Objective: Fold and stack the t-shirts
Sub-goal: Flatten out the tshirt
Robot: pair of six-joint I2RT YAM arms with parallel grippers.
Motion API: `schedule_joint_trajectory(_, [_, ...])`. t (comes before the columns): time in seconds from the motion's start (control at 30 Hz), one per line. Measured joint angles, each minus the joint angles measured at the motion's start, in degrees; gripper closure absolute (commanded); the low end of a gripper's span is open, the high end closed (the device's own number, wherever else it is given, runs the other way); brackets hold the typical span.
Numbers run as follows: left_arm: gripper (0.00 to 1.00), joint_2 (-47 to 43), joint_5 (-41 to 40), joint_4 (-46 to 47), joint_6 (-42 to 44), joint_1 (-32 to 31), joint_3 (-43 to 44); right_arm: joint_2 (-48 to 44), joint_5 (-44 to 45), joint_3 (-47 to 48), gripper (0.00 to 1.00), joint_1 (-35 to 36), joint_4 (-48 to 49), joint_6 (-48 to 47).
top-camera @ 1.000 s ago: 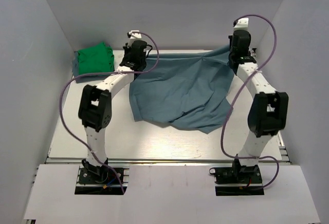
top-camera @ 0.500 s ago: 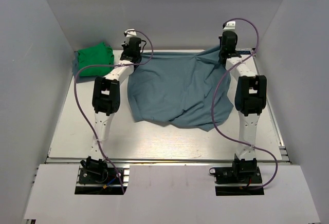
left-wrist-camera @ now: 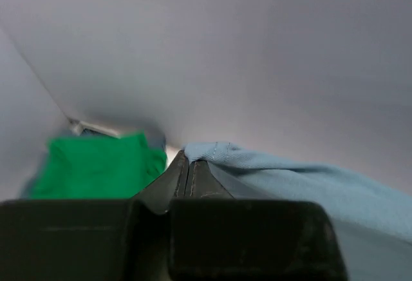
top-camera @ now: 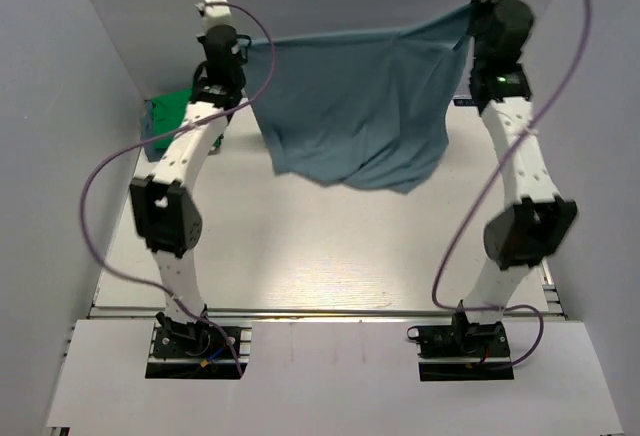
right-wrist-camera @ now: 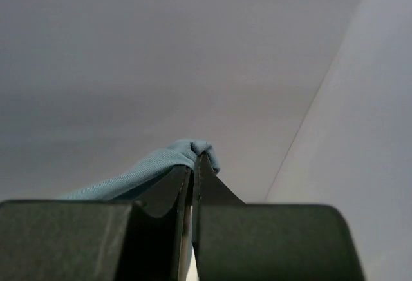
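Clamping opposite corners, left tool (left-wrist-camera: 187,162) and right tool (right-wrist-camera: 194,162) hold blue-grey t-shirt (top-camera: 360,106) aloft.

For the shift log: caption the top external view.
Left fingers and right fingers hold the blue-grey t-shirt stretched by its top corners over the table; green t-shirt lies at back left.

Matt blue-grey cloth t-shirt (top-camera: 355,106), green cloth t-shirt (top-camera: 163,116), smooth pale table (top-camera: 300,256)
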Motion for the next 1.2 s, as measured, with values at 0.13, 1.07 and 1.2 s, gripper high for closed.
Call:
schedule_joint_trajectory(0.13, [1.00,-15.6,0.8,0.7,0.7,0.0,-3.4,-13.1,-3.0,-0.7,1.00,0.0,-1.1,-0.1])
schedule_joint_trajectory(1.07, [1.00,-64.1,19.3,-11.1,4.8,-0.9,-10.5,-57.8,-12.0,-1.2,1.00,-0.2,-13.0,-2.4])
schedule_joint_trajectory(1.2, [1.00,-67.4,21.9,-11.4,4.5,-0.7,-9.5,-62.1,-13.9,-1.0,1.00,-0.2,-12.6,-1.2])
